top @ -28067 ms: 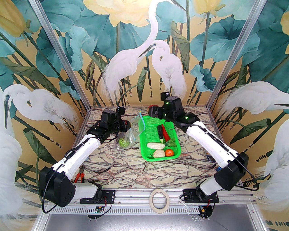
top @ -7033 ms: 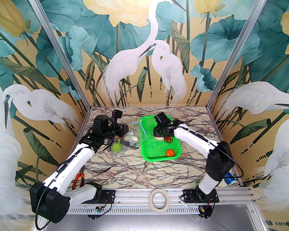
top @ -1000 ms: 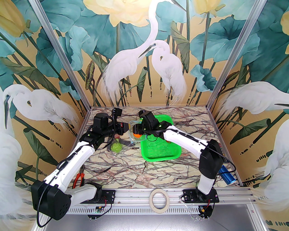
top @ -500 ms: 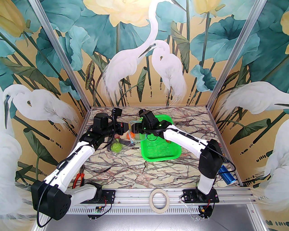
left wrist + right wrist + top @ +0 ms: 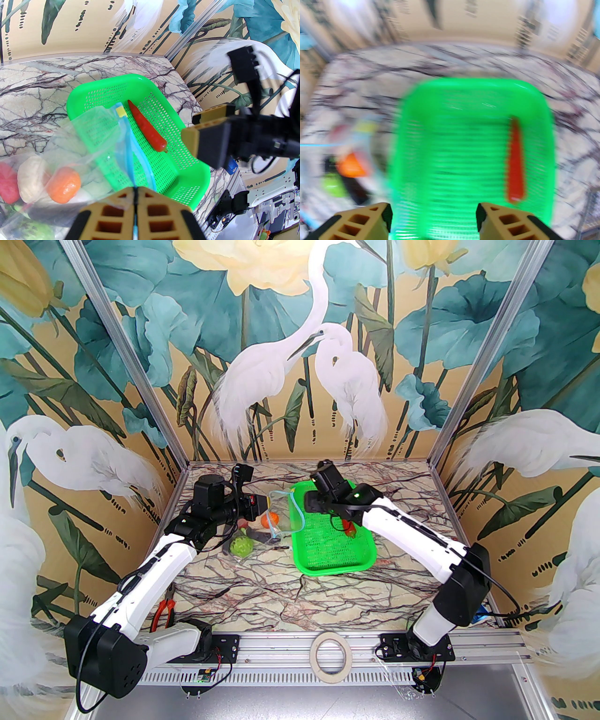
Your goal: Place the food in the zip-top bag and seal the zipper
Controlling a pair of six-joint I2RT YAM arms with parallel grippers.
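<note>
Bag (image 5: 283, 523) lies on the table (image 5: 281, 587) in the view from above, just left of the green basket (image 5: 370, 558). Its blue zipper (image 5: 300, 517) hangs over the basket's left rim. An orange (image 5: 270, 520) is inside the bag. A green fruit (image 5: 241, 545) sits at the bag's near left end; I cannot tell if it is inside. The left gripper (image 5: 263, 511) is at the bag's left side. The right gripper (image 5: 307, 502) is above the far left part of the basket. A red chili (image 5: 349, 528) lies in the basket, partly hidden under the right arm. Pliers (image 5: 164, 608) lie near the left arm's base.

From the left wrist, the left gripper (image 5: 135, 189) has its two fingers pressed together, pinching the edge of the bag (image 5: 93, 126) right at the zipper (image 5: 131, 143). The orange (image 5: 64, 185), a pale cabbage (image 5: 30, 179) and a red tomato (image 5: 7, 184) show through the plastic. The red chili (image 5: 146, 129) lies alone in the basket (image 5: 187, 168). The right gripper (image 5: 191, 127) is above the basket.

From the right wrist, the picture is blurry. The right gripper (image 5: 433, 211) has its fingers spread wide with nothing between them. Below it is the basket (image 5: 464, 89), with the red chili (image 5: 515, 159) on its right side. The orange (image 5: 351, 165) is a blur to the left.
</note>
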